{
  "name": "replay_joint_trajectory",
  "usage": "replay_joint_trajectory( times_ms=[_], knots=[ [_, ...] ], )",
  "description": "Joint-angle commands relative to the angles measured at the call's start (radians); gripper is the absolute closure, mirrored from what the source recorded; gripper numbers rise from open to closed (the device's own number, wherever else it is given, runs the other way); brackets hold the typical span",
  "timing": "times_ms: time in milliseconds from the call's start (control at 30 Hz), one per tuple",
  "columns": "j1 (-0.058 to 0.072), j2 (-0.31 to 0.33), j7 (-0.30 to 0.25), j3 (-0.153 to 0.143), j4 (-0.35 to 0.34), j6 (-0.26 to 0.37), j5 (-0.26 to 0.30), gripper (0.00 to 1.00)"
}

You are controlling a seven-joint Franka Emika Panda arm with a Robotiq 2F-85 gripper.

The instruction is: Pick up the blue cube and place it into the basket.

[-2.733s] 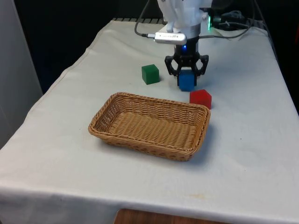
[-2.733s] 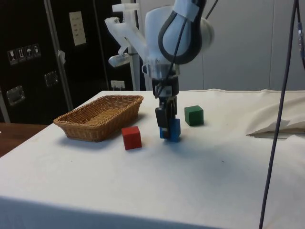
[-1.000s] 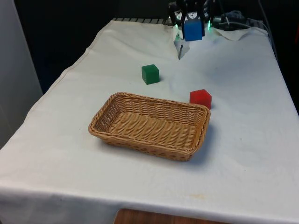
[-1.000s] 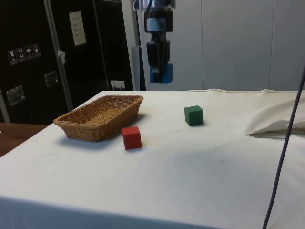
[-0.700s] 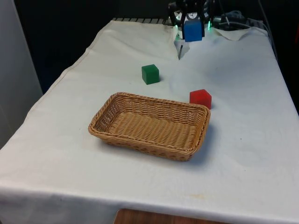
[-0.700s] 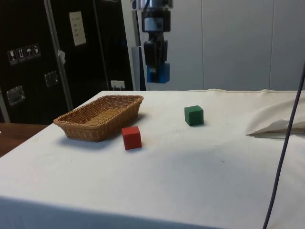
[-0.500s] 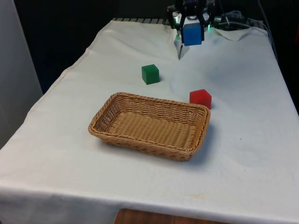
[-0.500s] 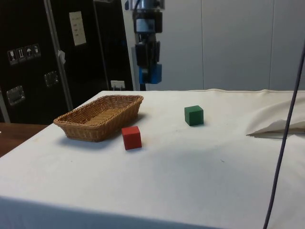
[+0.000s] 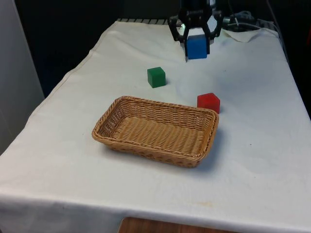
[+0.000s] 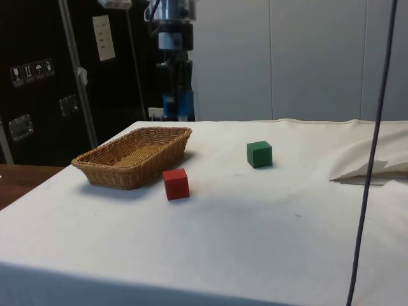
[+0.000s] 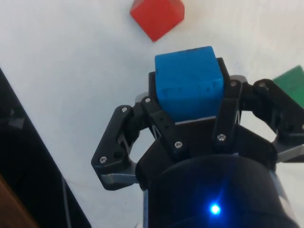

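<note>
Gripper (image 9: pixel 196 42) clamped on the blue cube (image 9: pixel 197 47), carrying it high.
It has swung basketward since a moment ago; wicker basket (image 9: pixel 108 124) awaits ahead.

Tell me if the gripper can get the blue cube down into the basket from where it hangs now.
Probably yes. The gripper, shut on the blue cube, hangs high above the table; the basket lies open-topped with nothing over it.

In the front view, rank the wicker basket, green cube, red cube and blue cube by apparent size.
1. Woven wicker basket, by far the largest.
2. Red cube, green cube and blue cube in the claw look alike; their different distances from the camera prevent ranking.
</note>
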Motion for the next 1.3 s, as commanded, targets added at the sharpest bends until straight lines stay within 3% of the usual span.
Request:
replay_joint_trajectory(
  times_ms=[0,100,367,400,567,967,1000,1233,1267],
  knots=[
    [-0.002,0.024,-0.007,-0.001,0.026,-0.005,0.004,0.99],
    [-0.001,0.036,-0.004,-0.004,0.037,0.0,0.0,0.99],
    [-0.004,0.145,-0.014,-0.016,0.151,-0.01,-0.002,0.99],
    [-0.003,0.134,-0.013,-0.015,0.139,-0.001,0.0,0.99],
    [-0.005,0.213,-0.019,-0.025,0.224,-0.015,-0.003,0.99],
    [-0.004,0.331,-0.027,-0.051,0.363,-0.028,-0.009,0.99],
    [-0.003,0.316,-0.028,-0.048,0.344,-0.016,-0.002,0.99],
    [-0.002,0.42,-0.025,-0.068,0.47,-0.029,-0.012,0.99],
    [-0.003,0.41,-0.029,-0.064,0.456,-0.018,-0.003,0.99]
  ],
)
